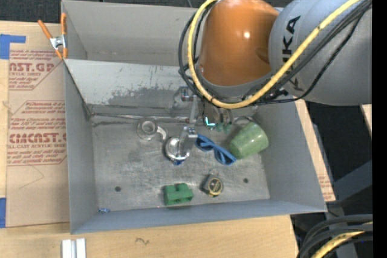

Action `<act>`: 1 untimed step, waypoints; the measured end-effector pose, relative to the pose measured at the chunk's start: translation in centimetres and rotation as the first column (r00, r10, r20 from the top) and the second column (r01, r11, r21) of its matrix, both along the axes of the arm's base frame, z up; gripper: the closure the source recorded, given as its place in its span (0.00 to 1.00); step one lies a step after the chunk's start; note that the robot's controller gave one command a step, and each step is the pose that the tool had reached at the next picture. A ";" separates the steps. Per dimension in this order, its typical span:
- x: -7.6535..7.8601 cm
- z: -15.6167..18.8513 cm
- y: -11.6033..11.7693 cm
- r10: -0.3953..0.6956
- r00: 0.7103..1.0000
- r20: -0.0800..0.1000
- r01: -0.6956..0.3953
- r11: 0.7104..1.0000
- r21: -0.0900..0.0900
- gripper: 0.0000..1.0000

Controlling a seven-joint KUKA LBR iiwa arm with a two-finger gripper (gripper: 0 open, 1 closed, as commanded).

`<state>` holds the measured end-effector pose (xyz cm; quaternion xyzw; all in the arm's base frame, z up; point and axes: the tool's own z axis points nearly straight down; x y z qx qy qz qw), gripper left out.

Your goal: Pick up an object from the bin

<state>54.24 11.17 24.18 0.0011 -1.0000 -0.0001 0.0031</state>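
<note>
Obs.: the gripper hangs low near the middle of the bin, just above a small silvery rounded piece with a bit of blue at its underside. This piece lies on the bin floor a little toward the back wall. Whether the gripper touches it I cannot tell, and I cannot tell if the gripper is open or closed (the wrist hides most of it).

Just right of the silvery piece lies a blue plastic piece, long and bent. Beside that is a pale green cylinder on its side.

To the left, near but apart, lies a clear ring.

Toward the front wall sit a green block and a small round dark-and-gold thing, each on its own.

Writing: the grey arm bears black letters, "KA" readable, the rest hidden.
</note>
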 end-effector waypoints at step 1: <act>-5.5 -10.2 -3.8 0.279 0.960 -0.001 -0.279 0.960 0.001 0.00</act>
